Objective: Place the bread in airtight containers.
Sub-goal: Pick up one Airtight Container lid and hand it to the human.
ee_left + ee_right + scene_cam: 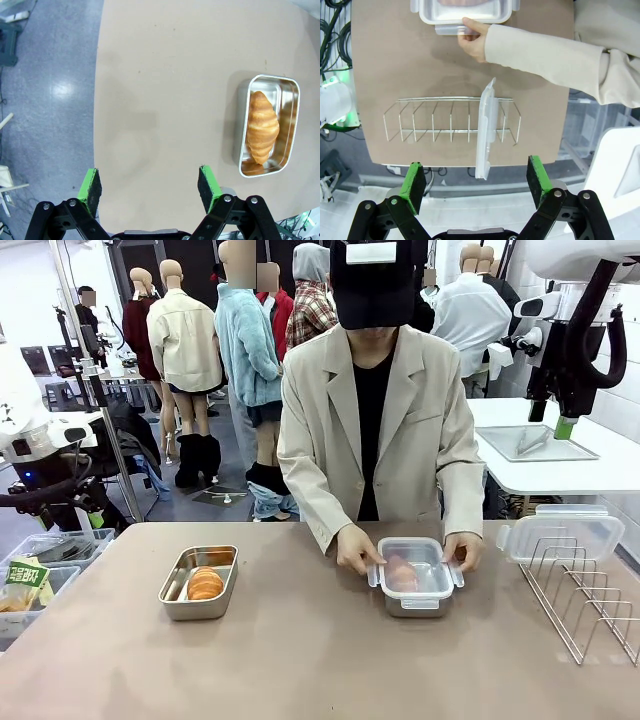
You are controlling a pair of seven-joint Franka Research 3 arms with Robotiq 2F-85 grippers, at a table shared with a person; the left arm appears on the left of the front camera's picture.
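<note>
An open steel tin (198, 583) sits left of centre with a golden croissant (205, 583) lying in it. In the left wrist view that tin (291, 100) and croissant (262, 127) lie to the right, well ahead of my left gripper (149, 187), which hangs open and empty over bare table. The second tin (415, 580) has a clear lid on it and a roll (400, 573) dimly visible beneath. The person's hands (355, 550) hold both of its ends. My right gripper (476, 180) is open high above the wire rack (452, 120), and raised at the upper right (565, 425).
The wire rack (585, 590) stands at the table's right edge with a spare clear lid (560, 537) propped in it. Plastic bins (50, 560) sit off the left edge. A white side table with a flat tray (535, 443) is behind on the right.
</note>
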